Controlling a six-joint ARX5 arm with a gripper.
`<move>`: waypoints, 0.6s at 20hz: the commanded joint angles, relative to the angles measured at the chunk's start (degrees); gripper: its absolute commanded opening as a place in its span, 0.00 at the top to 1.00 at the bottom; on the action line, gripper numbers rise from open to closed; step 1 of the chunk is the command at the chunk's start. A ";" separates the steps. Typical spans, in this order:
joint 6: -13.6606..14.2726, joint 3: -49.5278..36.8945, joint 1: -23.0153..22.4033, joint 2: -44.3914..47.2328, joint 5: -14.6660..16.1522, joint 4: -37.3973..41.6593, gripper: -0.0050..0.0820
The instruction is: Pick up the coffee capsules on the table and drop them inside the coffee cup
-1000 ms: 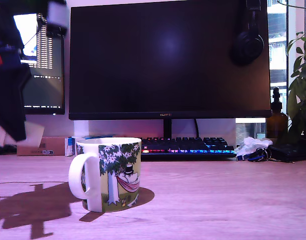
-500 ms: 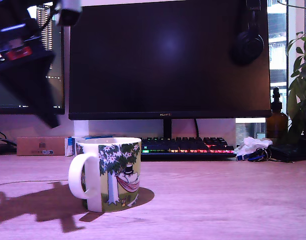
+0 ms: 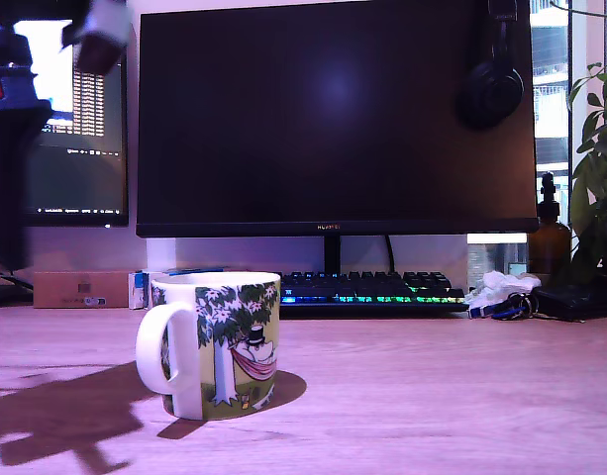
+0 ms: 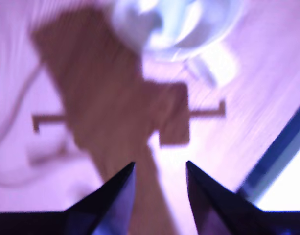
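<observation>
The coffee cup [image 3: 217, 343] is a white mug printed with a green tree and a pink hammock. It stands upright on the wooden desk, left of centre in the exterior view, handle toward the camera's left. The dark arm [image 3: 8, 148] hangs blurred at the exterior view's upper left, above and left of the cup. In the wrist view my gripper [image 4: 159, 169] is open, and only bare desk and shadow show between its dark fingertips [image 4: 123, 178]. The cup [image 4: 174, 24] is seen from above beyond them, too blurred to read its inside. The coffee capsules are hidden or out of view.
A large dark monitor [image 3: 333, 119] and a lit keyboard [image 3: 372, 289] stand behind the cup. A cardboard box [image 3: 80, 289] and a small blue-and-white box [image 3: 140, 289] sit at the back left. A brown bottle [image 3: 549, 237], a plant [image 3: 598, 168] and crumpled tissue [image 3: 499, 287] are at the right.
The arm has swung back toward the exterior view's left edge after reaching further right half a second ago. Its shadow on the desk shifted left. The cup has not moved.
</observation>
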 commanded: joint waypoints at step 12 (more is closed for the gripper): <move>-26.40 -1.84 3.56 -6.27 -6.32 -0.44 0.91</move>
